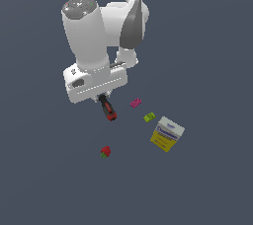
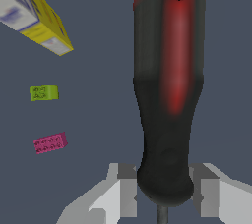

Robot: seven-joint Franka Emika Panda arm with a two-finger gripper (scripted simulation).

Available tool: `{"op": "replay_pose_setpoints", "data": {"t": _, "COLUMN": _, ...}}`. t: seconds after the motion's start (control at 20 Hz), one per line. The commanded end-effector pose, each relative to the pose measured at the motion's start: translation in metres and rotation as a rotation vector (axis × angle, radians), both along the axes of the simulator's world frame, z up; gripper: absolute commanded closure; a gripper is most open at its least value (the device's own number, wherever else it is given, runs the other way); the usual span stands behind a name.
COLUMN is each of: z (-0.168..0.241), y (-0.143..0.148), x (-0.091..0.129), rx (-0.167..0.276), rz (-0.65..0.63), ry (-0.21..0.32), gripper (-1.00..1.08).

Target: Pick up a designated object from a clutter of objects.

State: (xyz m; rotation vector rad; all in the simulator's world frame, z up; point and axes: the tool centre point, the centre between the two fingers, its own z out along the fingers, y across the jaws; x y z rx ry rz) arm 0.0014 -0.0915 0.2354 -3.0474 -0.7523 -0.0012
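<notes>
The designated object (image 1: pixel 107 110) is a black tool with a rounded red end. It hangs below the white hand, off the floor, red end pointing down. In the wrist view the designated object (image 2: pixel 169 85) fills much of the picture, and my gripper (image 2: pixel 165 196) is shut on its black end, a grey finger (image 2: pixel 123 193) on each side. The rest of the clutter of objects lies on the dark floor: a pink block (image 1: pixel 136 103), a lime-green block (image 1: pixel 149 117), a red strawberry-like lump (image 1: pixel 105 151) and a yellow-and-white box (image 1: pixel 167 133).
The white arm (image 1: pixel 106 36) fills the upper middle of the exterior view. In the wrist view the box (image 2: pixel 34 16), green block (image 2: pixel 44 93) and pink block (image 2: pixel 49 143) lie to one side of the held tool. The floor is plain dark grey.
</notes>
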Motion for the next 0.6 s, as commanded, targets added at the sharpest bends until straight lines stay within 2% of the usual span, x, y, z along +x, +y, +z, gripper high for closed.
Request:
{"op": "replay_pose_setpoints", "data": {"t": 0.0, "z": 0.024, "y": -0.014, "x": 0.006, "rx": 0.0, "rz": 0.001, "ry": 0.0, "gripper": 1.08}}
{"op": "replay_pose_setpoints", "data": {"t": 0.55, "z": 0.112, "y": -0.068, "x": 0.035, "rx": -0.002, "rz": 0.0, "ry": 0.0, "gripper": 1.08}}
